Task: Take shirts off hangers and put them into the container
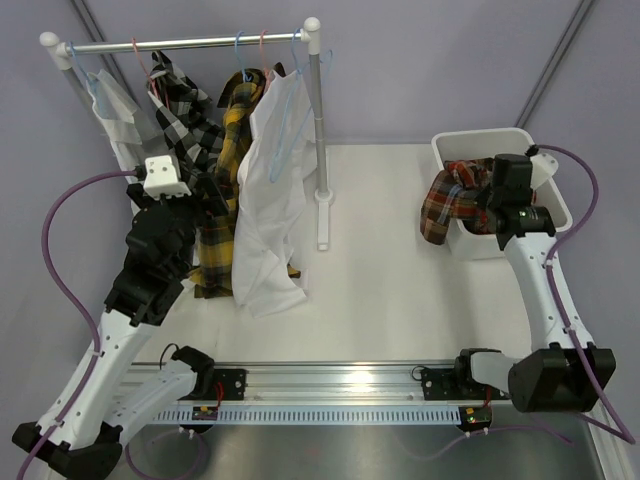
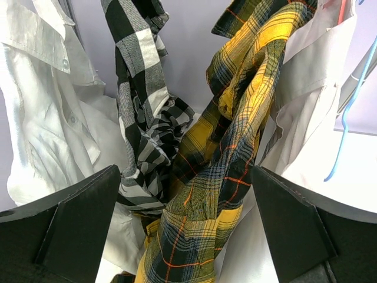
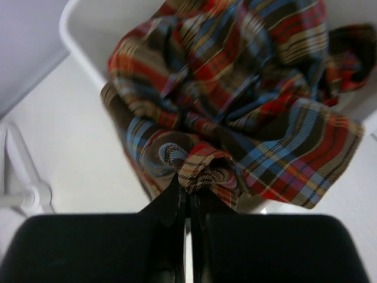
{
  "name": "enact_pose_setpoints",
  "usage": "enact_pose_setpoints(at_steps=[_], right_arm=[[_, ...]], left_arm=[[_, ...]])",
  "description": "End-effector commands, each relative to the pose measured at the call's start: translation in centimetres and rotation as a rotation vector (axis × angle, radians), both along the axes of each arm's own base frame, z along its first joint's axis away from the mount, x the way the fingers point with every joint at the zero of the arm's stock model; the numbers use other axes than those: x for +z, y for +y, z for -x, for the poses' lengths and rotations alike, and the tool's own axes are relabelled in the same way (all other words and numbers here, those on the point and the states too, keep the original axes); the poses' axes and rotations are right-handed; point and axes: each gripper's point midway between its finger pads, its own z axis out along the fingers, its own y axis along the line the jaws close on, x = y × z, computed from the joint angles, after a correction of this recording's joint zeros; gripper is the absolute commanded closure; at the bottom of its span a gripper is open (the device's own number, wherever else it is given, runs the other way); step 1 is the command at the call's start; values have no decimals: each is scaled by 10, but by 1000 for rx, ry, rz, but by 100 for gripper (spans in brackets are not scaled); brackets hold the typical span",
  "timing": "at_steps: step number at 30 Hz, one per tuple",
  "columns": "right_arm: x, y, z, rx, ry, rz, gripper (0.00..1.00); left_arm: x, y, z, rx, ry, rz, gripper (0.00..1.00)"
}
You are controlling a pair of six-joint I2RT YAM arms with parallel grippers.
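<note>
Shirts left for you: four on the rack before your open left gripper; your right gripper pinches the red shirt, half in the tub.

The white tabletop carries the white container at its far right corner and the clothes rack's foot toward its far edge. Hems of a white shirt and a yellow plaid shirt pool on its left half. A metal rail runs along its near edge.
</note>
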Motion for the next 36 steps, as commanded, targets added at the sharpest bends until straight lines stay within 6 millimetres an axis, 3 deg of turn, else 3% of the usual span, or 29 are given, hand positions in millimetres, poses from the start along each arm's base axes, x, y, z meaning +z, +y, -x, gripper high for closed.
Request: enact_pose_setpoints(at_steps=[1, 4, 5, 7, 8, 10, 11, 13, 14, 15, 16, 19, 21, 24, 27, 28, 30, 34, 36], right_arm=[[6, -46, -16, -103, 8, 20, 100], [-4, -71, -27, -155, 38, -4, 100], [-21, -77, -34, -163, 80, -19, 100], [-28, -80, -46, -156, 90, -63, 100], [-46, -86, -53, -167, 131, -78, 100], [-57, -87, -65, -157, 156, -95, 100], [-83, -88, -70, -155, 230, -106, 100], [-97, -87, -81, -143, 278, -129, 100], [-126, -85, -82, -137, 356, -149, 100], [-132, -80, -88, -114, 369, -172, 98], [-151, -79, -90, -108, 412, -190, 97], [-165, -76, -90, -101, 440, -206, 90], [-160, -80, -88, -105, 435, -181, 84], [-128, -85, -85, -104, 371, -126, 72], [-76, -86, -80, -79, 250, -68, 58], [-47, -83, -76, -68, 183, -50, 54], [-13, -75, -67, -36, 100, -8, 43], [28, -45, -54, 25, 2, 71, 29], [33, -21, -47, 71, -19, 85, 24]], left_arm=[[16, 10, 2, 46, -70, 24, 1], [16, 11, 2, 53, -72, 21, 1], [17, 12, 3, 53, -74, 20, 1], [16, 11, 3, 53, -74, 20, 1], [16, 12, 3, 54, -73, 17, 1], [16, 12, 2, 58, -71, 14, 1], [16, 13, 2, 59, -71, 12, 1], [16, 13, 3, 61, -73, 13, 1], [16, 14, 3, 62, -71, 11, 1], [16, 14, 2, 64, -71, 11, 1], [16, 14, 2, 65, -70, 10, 1], [16, 14, 2, 64, -70, 10, 1], [14, 14, 1, 67, -67, 10, 1], [15, 13, 1, 61, -67, 11, 1], [16, 13, 1, 56, -71, 17, 1], [16, 13, 2, 56, -72, 19, 1], [17, 14, 3, 56, -77, 25, 1], [18, 15, 3, 56, -79, 28, 1], [18, 16, 3, 59, -79, 28, 1]])
